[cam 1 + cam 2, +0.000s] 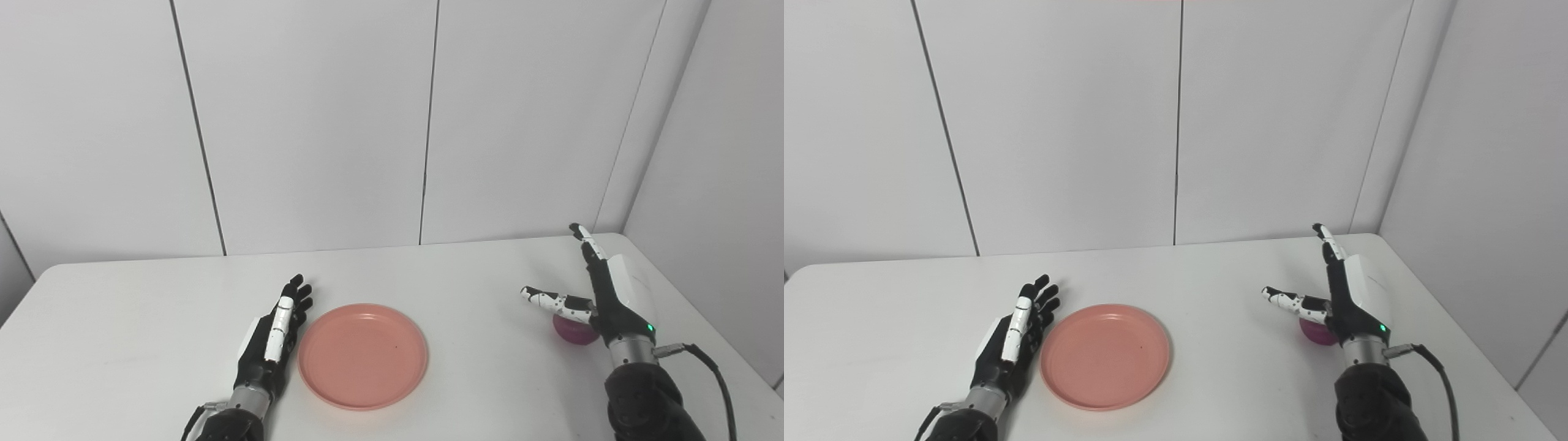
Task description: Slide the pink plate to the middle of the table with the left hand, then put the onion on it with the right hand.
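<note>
You have the pink plate point(362, 356) lying flat on the white table point(122, 318), somewhat left of the table's centre line and toward the near edge, with nothing on it. Your left hand point(274, 340) rests just beside the plate's left rim, edge-on to the table with its palm turned toward the plate; its fingers point(297, 294) are extended and close together, gripping nothing, and whether they actually touch the rim cannot be told from either view. Your right hand point(603, 294) is on the right side of the table, well apart from the plate, standing upright with its fingers stretched away toward the back wall and its thumb point(551, 299) spread out to the left; it is held open and holds nothing. The onion point(574, 332), a purple-red round shape, sits on the table directly under that thumb and against the base of the hand, partly hidden by it. You can see a green light lit at the right wrist point(648, 327) and a black cable point(710, 367) running from it.
</note>
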Robot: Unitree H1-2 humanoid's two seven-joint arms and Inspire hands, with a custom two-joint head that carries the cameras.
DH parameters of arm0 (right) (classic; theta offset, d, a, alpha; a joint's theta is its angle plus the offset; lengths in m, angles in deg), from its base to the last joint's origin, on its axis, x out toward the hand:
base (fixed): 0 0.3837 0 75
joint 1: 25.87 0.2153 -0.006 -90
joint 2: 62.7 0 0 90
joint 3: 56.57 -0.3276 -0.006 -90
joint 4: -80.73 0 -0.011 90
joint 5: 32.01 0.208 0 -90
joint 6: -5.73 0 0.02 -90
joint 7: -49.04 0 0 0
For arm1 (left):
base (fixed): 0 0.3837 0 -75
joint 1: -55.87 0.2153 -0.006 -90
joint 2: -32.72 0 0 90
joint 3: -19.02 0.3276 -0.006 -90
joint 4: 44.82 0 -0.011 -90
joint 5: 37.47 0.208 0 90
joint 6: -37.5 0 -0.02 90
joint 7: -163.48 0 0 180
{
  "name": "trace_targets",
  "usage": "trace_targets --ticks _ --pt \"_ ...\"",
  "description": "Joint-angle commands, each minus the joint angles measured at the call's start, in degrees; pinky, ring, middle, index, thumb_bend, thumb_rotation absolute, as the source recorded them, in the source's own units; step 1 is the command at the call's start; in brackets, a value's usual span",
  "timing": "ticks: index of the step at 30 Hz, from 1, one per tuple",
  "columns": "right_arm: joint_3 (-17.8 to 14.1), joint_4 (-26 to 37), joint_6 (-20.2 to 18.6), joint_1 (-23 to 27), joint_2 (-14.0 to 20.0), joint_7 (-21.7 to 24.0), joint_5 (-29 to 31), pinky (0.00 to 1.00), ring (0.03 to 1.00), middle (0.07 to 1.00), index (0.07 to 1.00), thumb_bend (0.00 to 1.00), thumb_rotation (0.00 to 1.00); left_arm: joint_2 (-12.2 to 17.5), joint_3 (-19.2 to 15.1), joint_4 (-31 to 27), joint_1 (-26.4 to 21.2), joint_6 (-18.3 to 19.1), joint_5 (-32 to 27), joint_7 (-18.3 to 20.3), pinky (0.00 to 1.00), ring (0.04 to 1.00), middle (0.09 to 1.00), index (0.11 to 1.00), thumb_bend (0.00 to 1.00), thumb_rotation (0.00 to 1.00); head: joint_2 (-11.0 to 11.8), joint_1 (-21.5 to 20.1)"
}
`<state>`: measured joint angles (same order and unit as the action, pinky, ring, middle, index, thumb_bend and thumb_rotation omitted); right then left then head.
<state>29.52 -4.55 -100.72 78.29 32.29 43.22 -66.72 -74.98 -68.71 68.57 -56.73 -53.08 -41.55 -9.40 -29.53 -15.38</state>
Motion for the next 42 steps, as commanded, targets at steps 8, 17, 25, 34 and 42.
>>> trace_targets --ticks 8,17,25,34,42 --pt "-0.99 0.42 -2.19 1.19 3.11 0.01 -3.08 0.8 0.894 0.916 0.926 0.83 0.45 0.53 -0.48 0.35 -2.47 -4.01 0.62 -0.14 1.0 0.953 0.951 0.948 0.66 1.0 0.01 -0.5" --pt "-0.08 -0.61 -5.47 0.4 4.51 3.08 -3.17 0.79 0.892 0.911 0.922 0.84 0.45 0.25 -0.55 0.44 -2.34 -4.33 0.41 -0.13 0.99 0.946 0.946 0.943 0.67 1.0 0.02 -0.71" --pt "1.01 -3.81 -5.39 0.53 5.12 3.61 -2.76 0.77 0.887 0.912 0.912 0.87 0.43 0.25 -0.41 -0.32 -2.05 -3.48 0.45 -0.1 1.0 0.953 0.95 0.946 0.66 1.0 -0.02 -0.76" --pt "2.09 -4.27 -8.77 0.85 5.36 6.09 -2.54 0.76 0.888 0.915 0.918 0.87 0.41 0.28 -0.6 0.23 -2.15 -4.36 0.12 0.3 1.0 0.952 0.949 0.946 0.66 1.0 0.04 -1.15" --pt "2.88 -5.21 -8.14 0.96 6.0 6.44 -2.35 0.75 0.868 0.899 0.902 0.87 0.37 -0.03 -0.62 -0.4 -2.02 -3.97 0.03 0.42 1.0 0.955 0.951 0.946 0.66 1.0 -0.08 -0.9"
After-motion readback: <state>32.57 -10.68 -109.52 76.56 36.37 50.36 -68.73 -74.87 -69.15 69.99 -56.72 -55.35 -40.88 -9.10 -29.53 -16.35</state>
